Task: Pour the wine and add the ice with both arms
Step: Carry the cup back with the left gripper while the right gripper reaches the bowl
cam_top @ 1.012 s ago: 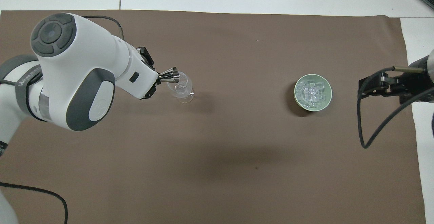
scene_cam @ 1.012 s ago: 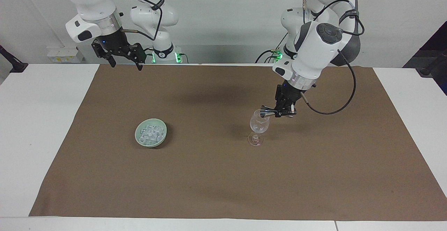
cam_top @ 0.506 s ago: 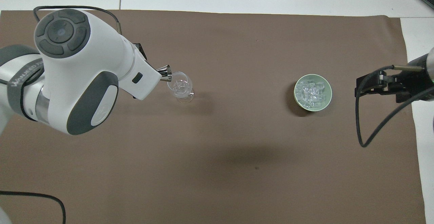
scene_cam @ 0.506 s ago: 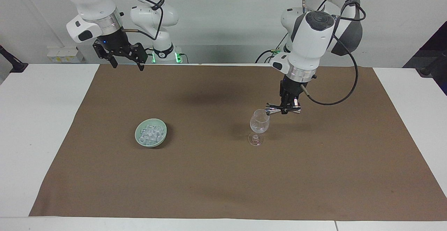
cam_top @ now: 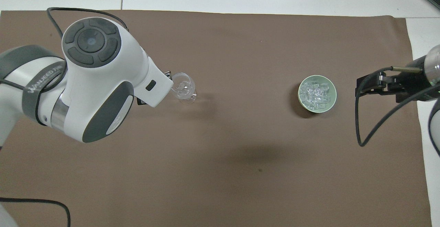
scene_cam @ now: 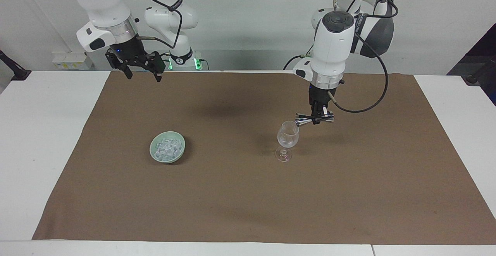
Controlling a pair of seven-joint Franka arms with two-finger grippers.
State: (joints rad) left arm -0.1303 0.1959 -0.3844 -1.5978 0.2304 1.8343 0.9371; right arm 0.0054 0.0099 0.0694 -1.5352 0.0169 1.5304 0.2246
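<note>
From overhead the left arm (cam_top: 103,82) hides its jaws (and nearly all the jigger (cam_top: 168,73))

One piece of lettering can be read. In the overhead view, at the middle left of the frame, "WANJEED" is printed in white capitals along the grey band (cam_top: 43,82) wrapped around the left arm (cam_top: 99,79); further letters curve out of sight. A similar band in the facing view carries white print that cannot be made out.
</note>
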